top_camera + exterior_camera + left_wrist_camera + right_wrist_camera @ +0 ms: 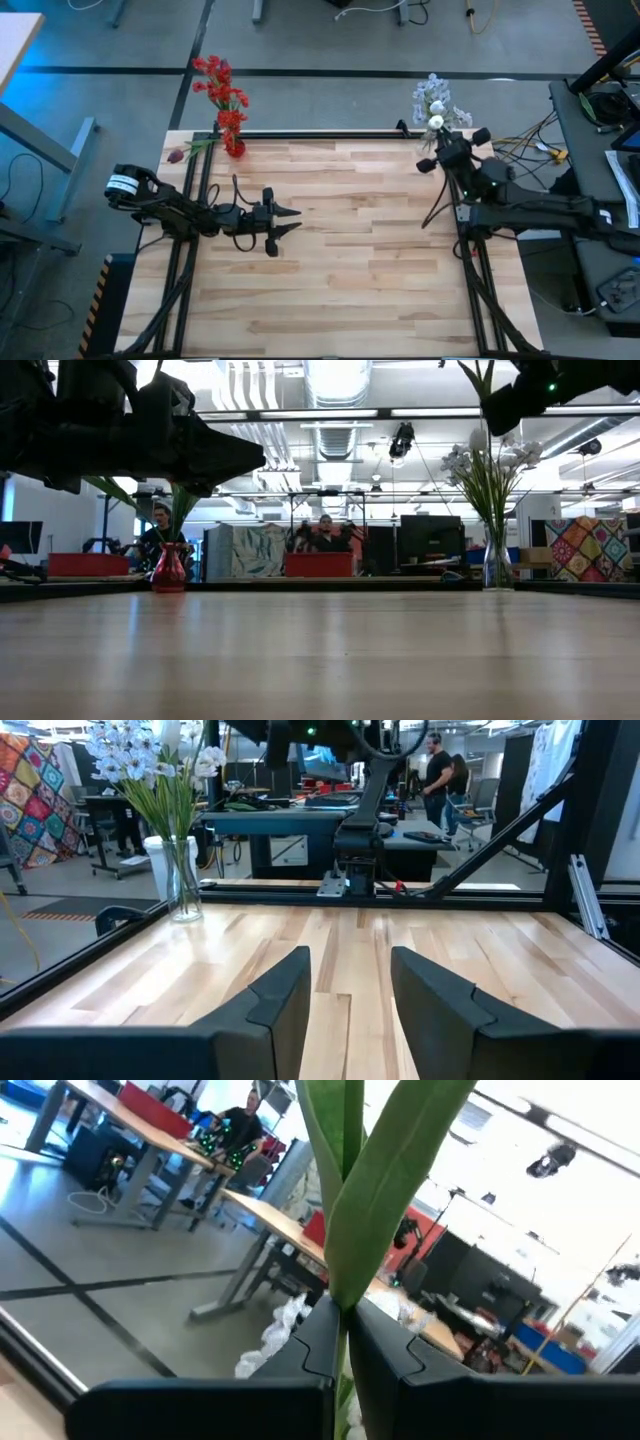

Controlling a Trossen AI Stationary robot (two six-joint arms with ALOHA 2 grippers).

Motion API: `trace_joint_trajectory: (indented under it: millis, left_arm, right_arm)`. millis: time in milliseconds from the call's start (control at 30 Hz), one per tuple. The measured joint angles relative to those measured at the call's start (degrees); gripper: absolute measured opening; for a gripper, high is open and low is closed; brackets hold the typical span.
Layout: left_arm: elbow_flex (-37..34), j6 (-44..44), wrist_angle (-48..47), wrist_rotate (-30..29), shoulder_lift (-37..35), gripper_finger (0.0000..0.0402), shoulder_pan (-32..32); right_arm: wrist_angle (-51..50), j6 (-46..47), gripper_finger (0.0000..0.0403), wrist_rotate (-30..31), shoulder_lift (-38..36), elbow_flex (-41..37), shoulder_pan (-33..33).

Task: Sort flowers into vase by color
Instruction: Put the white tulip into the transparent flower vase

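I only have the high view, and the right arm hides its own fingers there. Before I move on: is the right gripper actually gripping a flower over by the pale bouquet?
Observer: Yes. In the right wrist view the right gripper is shut on a green leafy stem; the bloom is out of frame.
Operator: And the left one, carrying anything?
Observer: No. The left wrist view shows the left gripper open, with only bare table between its fingers.
Operator: Is the vase with the pale flowers upright?
Observer: Yes. The low view shows the clear vase standing upright at the table's far edge.
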Motion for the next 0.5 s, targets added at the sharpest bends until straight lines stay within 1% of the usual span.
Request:
trace_joint_trajectory:
  millis: [267,500]
  left_arm:
    - [0.0,-0.1,0.0,0.0,0.0,0.0127,0.0]
    - [0.0,0.0,0.0,0.0,0.0,0.0127,0.0]
  right_arm:
    - [0.6,7.5,0.0012,-2.0,0.0,-3.3,-7.1]
    - [2.9,13.8,0.0012,-1.8,0.0,-6.4,-11.6]
